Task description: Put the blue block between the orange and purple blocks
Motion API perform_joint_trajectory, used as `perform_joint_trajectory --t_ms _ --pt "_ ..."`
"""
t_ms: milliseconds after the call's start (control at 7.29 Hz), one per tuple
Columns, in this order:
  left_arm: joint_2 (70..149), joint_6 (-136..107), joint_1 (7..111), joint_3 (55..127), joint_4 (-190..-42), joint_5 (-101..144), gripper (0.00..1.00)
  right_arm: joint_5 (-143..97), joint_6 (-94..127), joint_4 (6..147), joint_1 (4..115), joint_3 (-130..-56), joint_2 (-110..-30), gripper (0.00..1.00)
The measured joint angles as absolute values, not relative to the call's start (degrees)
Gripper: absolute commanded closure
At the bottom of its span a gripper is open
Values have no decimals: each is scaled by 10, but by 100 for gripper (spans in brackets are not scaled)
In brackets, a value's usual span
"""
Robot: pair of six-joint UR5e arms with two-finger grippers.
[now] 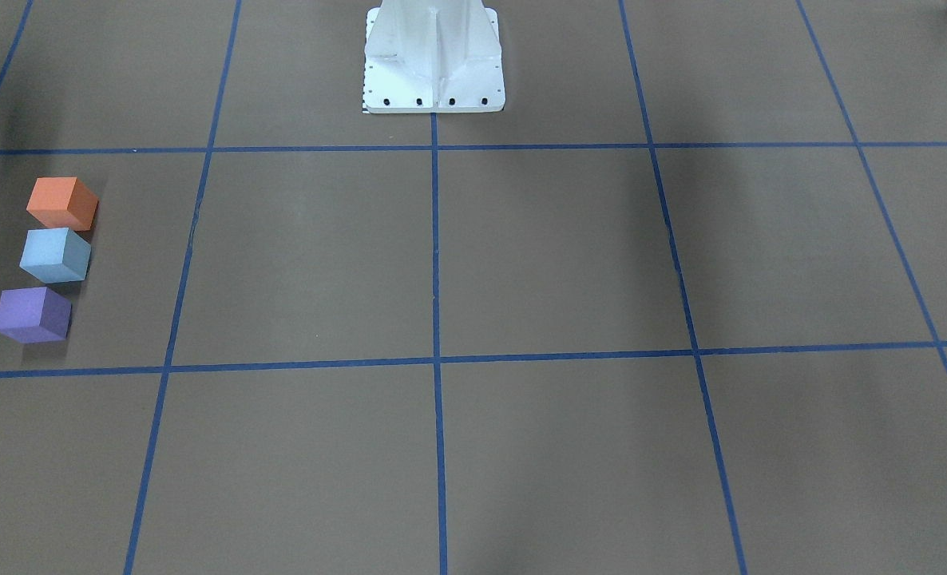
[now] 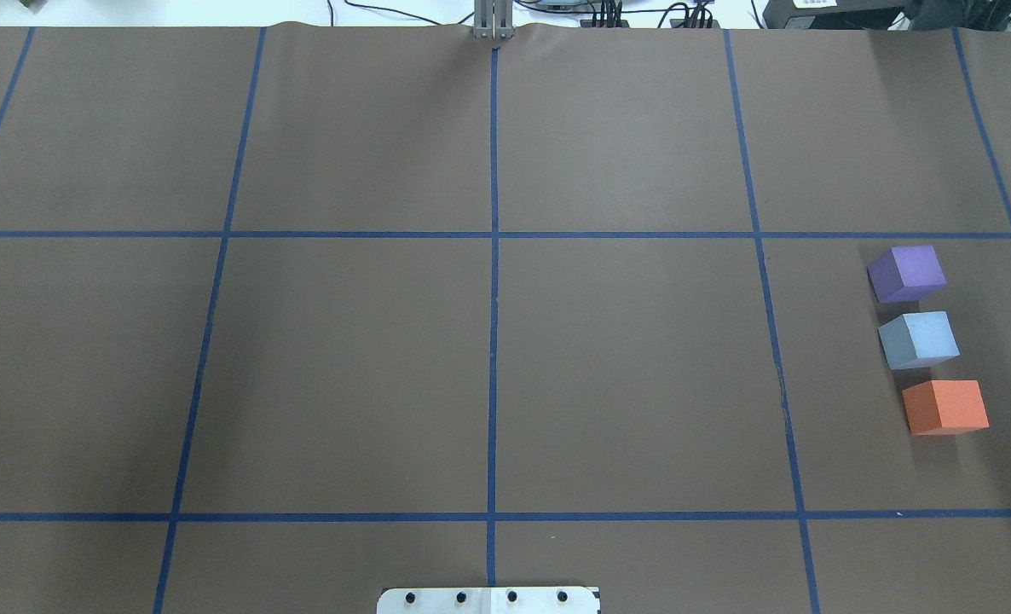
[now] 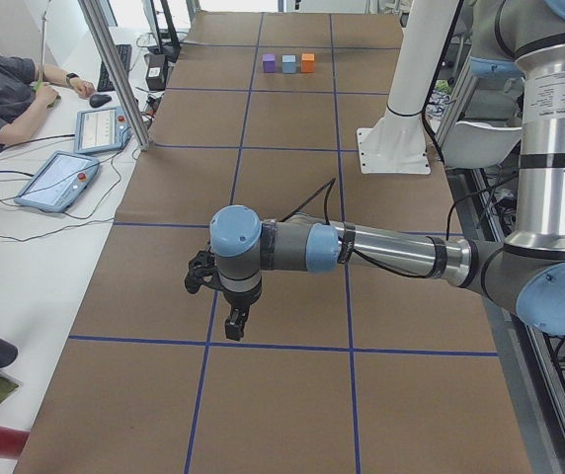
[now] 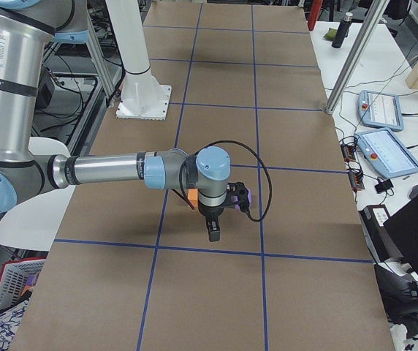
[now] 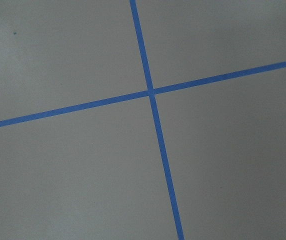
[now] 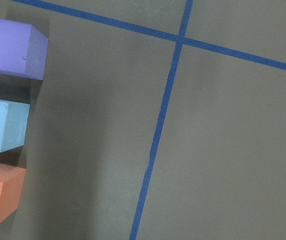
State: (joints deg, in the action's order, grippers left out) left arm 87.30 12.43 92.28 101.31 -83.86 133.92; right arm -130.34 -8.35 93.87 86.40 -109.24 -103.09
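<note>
The blue block sits on the table between the purple block and the orange block, in a row with small gaps. In the front-facing view they stand at the left: orange, blue, purple. The right wrist view shows them at its left edge, blue in the middle. My right gripper hangs above the table beside the row. My left gripper hangs over bare table far from the blocks. I cannot tell whether either is open or shut.
The white robot base plate stands at the table's robot-side edge. Blue tape lines divide the brown table into squares. A side table with tablets and a seated operator lies along the far side.
</note>
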Motion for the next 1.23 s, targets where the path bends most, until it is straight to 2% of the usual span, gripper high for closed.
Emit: perform_joint_trajectory --t_ms 1234 --pt "862 124 923 1012 -871 1334 0 -1320 -84 938 864 -1093 -1030 0"
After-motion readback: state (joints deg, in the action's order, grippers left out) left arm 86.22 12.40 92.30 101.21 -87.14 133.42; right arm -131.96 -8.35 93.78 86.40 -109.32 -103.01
